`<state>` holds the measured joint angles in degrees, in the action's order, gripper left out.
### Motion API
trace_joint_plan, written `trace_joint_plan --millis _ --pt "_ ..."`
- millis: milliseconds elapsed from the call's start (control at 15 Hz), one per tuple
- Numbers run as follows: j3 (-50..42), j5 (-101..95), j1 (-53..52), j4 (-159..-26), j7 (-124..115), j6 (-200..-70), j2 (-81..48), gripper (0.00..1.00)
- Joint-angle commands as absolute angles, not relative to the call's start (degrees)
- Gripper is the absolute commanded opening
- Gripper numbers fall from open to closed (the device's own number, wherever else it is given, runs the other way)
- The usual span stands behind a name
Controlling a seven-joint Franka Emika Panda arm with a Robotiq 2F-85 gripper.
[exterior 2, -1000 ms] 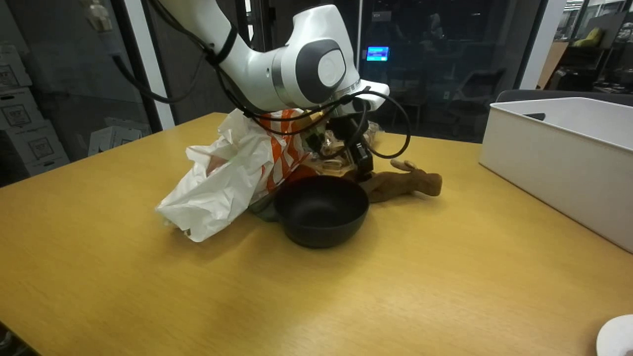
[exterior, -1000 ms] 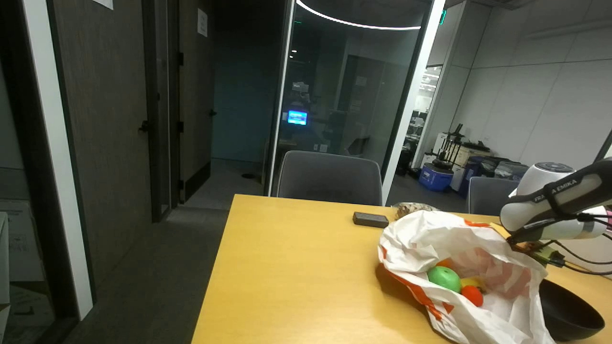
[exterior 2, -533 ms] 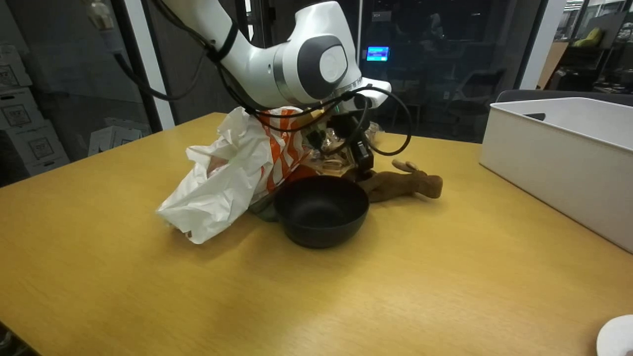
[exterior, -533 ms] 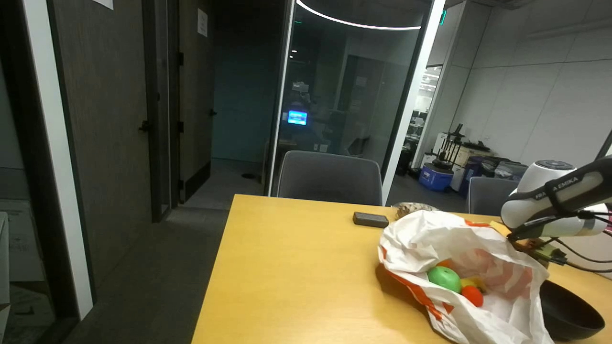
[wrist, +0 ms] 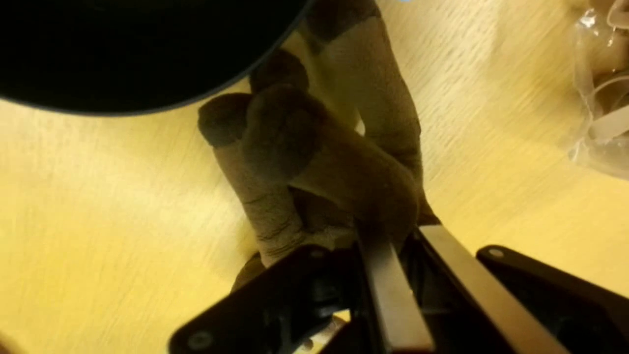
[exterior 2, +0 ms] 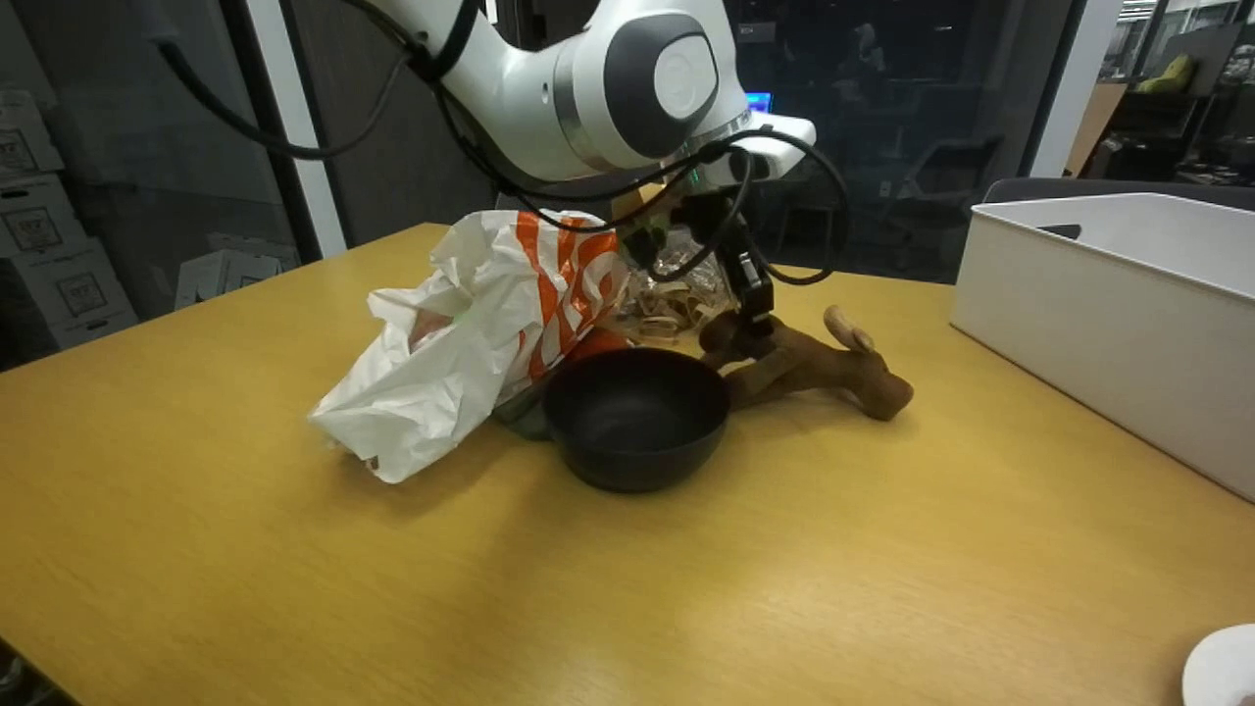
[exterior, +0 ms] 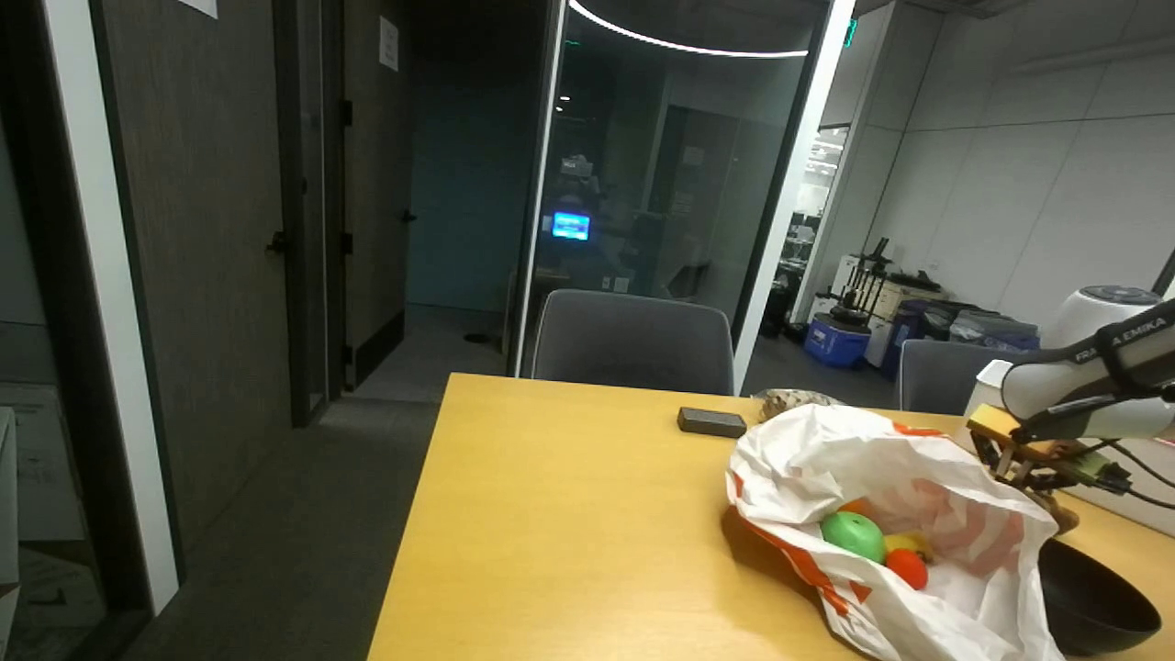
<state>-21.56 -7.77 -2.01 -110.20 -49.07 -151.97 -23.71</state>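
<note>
Presently, my gripper (exterior 2: 753, 322) grasps a brown plush toy (exterior 2: 819, 368) by a soft part, which shows between the fingers (wrist: 393, 295) in the wrist view. The toy is low at the table (exterior 2: 980, 490), just beside the black bowl (exterior 2: 635, 436); contact between the two is not discernible. For sound handling, I should squeeze firmly, since plush yields, and raise it straight up before any sideways motion, so dangling limbs clear the bowl

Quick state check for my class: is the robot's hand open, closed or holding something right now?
Hand: closed, holding the brown stuffed toy beside the black bowl.
</note>
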Motion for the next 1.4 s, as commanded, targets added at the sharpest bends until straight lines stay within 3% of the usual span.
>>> trace_joint_plan --millis 0,533,800,1333 --pt "-21.96 -8.81 -1.53 -115.21 -50.60 -152.35 -16.14 0.14" --pt "-19.41 -12.47 2.63 -127.96 -48.73 -152.16 4.34 0.11" --pt "-14.68 -2.72 5.18 -136.23 -34.88 -150.59 16.96 0.11" --pt "-12.72 12.78 3.30 -145.60 -8.86 -134.03 40.66 0.11"
